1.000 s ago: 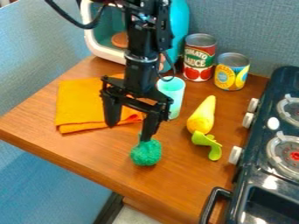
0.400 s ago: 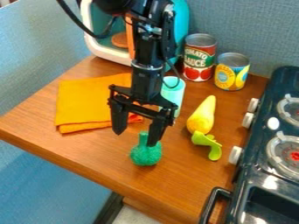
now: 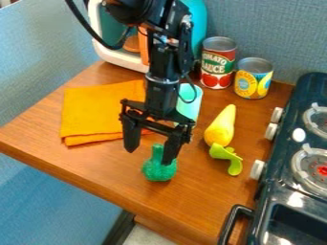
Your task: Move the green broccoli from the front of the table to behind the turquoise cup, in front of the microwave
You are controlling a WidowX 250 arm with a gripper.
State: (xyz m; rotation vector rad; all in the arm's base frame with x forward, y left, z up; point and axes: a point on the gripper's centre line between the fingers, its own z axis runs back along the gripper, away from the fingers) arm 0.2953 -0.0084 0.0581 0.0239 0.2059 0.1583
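Lower and closer to the stove than a second ago, the black gripper now hangs over the wooden counter with its two fingers apart, clamped on nothing that I can see. Beneath it the bumpy green toy is where it was, resting on its broad head, which seems to be what props its stem upright; one fingertip overlaps it from where I stand, though I can't tell whether they touch. Unmoved too, the yellow pear-shaped toy lies on its side by the lime-green piece.
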